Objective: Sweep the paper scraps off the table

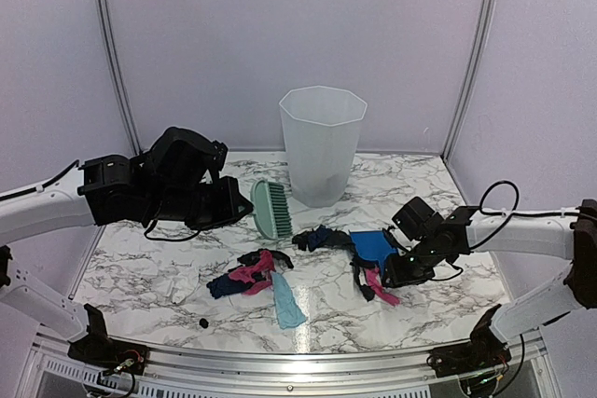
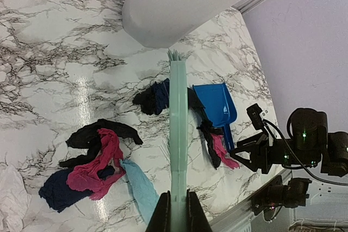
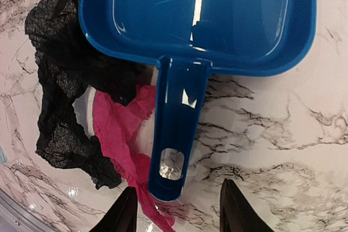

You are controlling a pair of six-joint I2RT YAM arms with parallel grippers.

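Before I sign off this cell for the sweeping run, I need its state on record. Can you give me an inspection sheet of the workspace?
Surface: white marble table, scraps strewn across its middle.
Job's things: paper scraps in black, navy, pink and light blue; one pile left of centre, more beside the dustpan.
Clutter: blue dustpan lying flat on the table; translucent bin upright at the back.
Grippers: left gripper shut on the green brush; right gripper open, jaws either side of the dustpan handle's end.
Cables: black cable looped up on the right side.
Surroundings: plain pale walls.
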